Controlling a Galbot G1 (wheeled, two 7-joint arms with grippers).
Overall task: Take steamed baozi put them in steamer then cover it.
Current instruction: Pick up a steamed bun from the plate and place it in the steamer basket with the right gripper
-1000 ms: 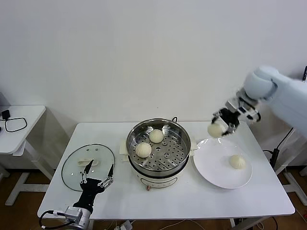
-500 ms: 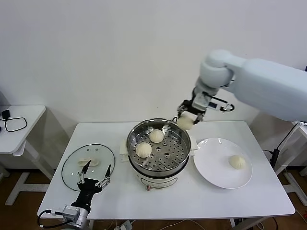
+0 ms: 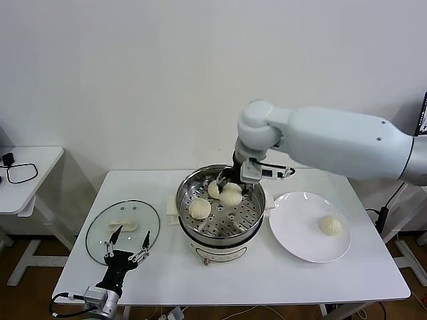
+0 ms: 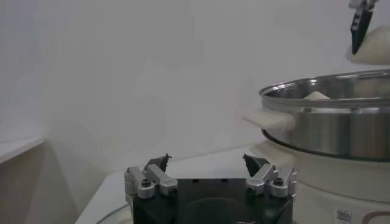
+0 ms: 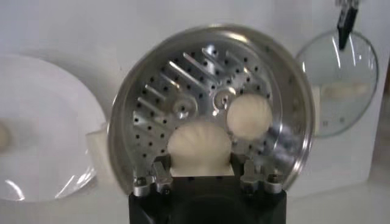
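Steamer (image 3: pixel 220 207): wide shiny steel pot, perforated floor, white base.
Plate (image 3: pixel 303 230): flat, white, beside steamer; one bun (image 3: pixel 329 225).
Right gripper (image 3: pixel 231 187): over steamer, clenched on pleated cream baozi (image 3: pixel 231 195), partly hiding another.
Left gripper (image 3: pixel 123 247): fingers spread, near glass lid (image 3: pixel 110 223).

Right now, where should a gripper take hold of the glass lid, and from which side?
Grip the white handle at the middle of the glass lid, probably from straight above. The lid lies flat on the table with the handle raised on top. The open left gripper hovers near its front edge.
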